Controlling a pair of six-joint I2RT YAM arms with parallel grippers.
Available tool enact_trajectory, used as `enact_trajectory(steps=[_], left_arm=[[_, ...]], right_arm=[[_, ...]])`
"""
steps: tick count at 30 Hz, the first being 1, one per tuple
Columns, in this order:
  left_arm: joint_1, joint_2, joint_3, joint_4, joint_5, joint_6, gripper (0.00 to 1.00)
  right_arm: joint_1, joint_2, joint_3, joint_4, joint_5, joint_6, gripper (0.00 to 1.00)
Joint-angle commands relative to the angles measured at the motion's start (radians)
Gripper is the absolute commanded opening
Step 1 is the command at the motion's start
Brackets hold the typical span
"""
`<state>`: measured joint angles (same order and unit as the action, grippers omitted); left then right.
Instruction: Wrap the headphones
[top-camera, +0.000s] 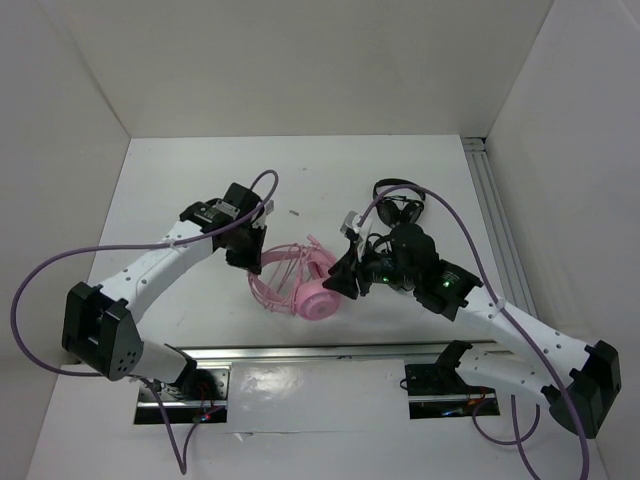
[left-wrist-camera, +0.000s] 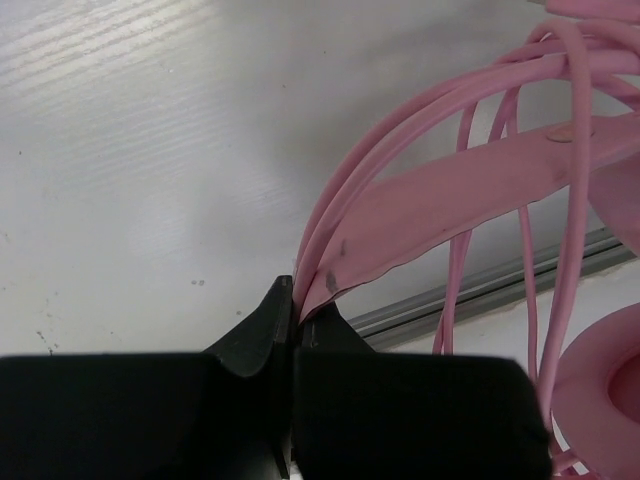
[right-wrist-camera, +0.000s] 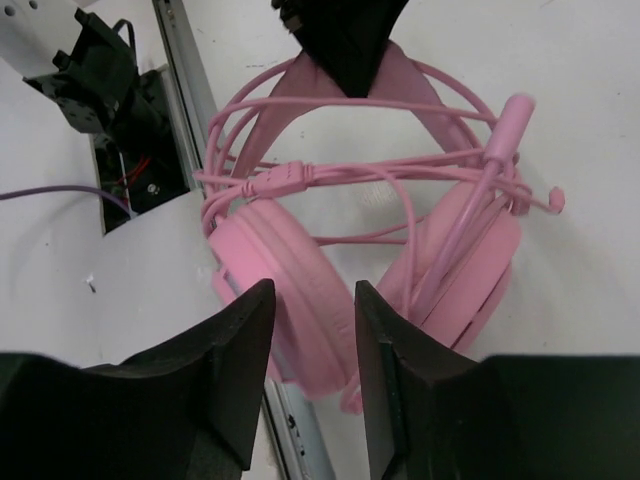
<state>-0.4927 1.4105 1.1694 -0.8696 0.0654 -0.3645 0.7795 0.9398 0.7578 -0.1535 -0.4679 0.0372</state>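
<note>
The headphones (right-wrist-camera: 290, 285) are pink throughout: padded earcups, flat band (left-wrist-camera: 450, 190), thin wires and cord (right-wrist-camera: 330, 172), with small dark scuffs on the band just above the left fingers (left-wrist-camera: 250, 345). The left fingers and right fingers (right-wrist-camera: 232, 370) are matt black. Under them the tabletop (left-wrist-camera: 150, 150) is white, faintly streaked, crossed by a grey rail (left-wrist-camera: 480, 290); the arms' cables (right-wrist-camera: 40, 190) are purple.

- White table (top-camera: 200, 170), slightly glossy (soft light reflects near its front edge).
- Plain white back wall (top-camera: 320, 60), with matching left wall (top-camera: 50, 150) and right wall (top-camera: 585, 120) enclosing it.
- Metal rail (top-camera: 492, 200) along the table's right edge.
</note>
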Motion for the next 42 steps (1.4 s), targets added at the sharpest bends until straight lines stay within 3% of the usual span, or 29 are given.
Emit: enact_trajectory(steps=[1, 2, 11, 18, 29, 34, 42], left_arm=[[0.037, -0.002, 0.064, 0.063, 0.155, 0.016, 0.00], [0.048, 0.007, 0.064, 0.063, 0.166, 0.016, 0.00], [0.057, -0.004, 0.064, 0.044, 0.192, 0.045, 0.00], [0.045, -0.015, 0.024, 0.044, 0.189, 0.065, 0.00], [0.017, -0.024, -0.014, 0.035, 0.126, 0.084, 0.00], [0.008, -0.054, -0.014, 0.026, 0.103, 0.093, 0.00], [0.028, -0.019, -0.014, 0.015, 0.082, 0.093, 0.00]], right_arm=[[0.020, -0.009, 0.018, -0.004, -0.003, -0.007, 0.46], [0.020, -0.009, 0.018, -0.004, -0.003, -0.007, 0.52], [0.066, 0.023, 0.009, 0.063, 0.129, -0.007, 0.56], [0.113, 0.116, 0.109, 0.006, 0.222, -0.077, 0.62], [0.113, 0.226, 0.259, -0.029, 0.308, -0.177, 0.65], [0.113, 0.306, 0.299, -0.080, 0.307, -0.189, 0.65], [0.113, 0.258, 0.304, -0.080, 0.232, -0.180, 0.65]])
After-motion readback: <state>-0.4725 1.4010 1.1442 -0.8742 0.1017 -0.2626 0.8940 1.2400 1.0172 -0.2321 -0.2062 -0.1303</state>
